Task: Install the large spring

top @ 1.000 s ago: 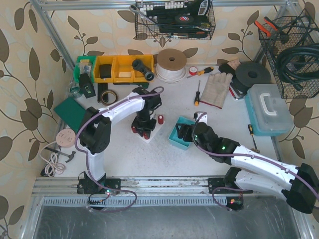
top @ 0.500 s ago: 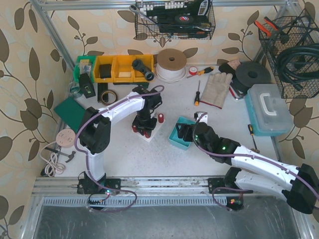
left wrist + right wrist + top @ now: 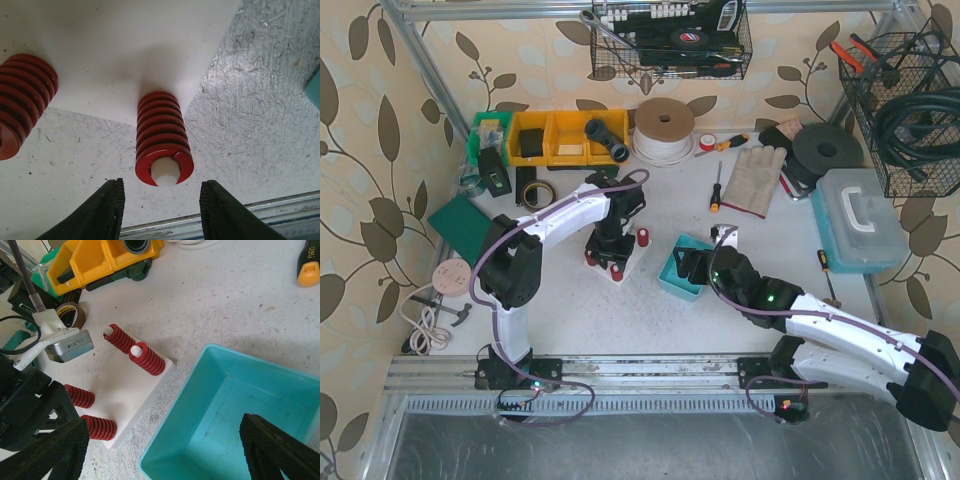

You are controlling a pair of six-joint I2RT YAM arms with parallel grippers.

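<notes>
My left pincer half open, holding nothing. The spring is seated on its peg at the white plate's corner, dead ahead of my gap, with its long axis upright, pointing straight at me.

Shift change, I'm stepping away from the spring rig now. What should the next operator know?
Left gripper: open, empty, poised at a red spring seated on its peg.
Right gripper: open, empty, above the teal tray.
Done, apparently: the white plate carries four springs; none is loose in view.
To do: confirm the large one's seating, then retract. I cannot tell which is large.
</notes>
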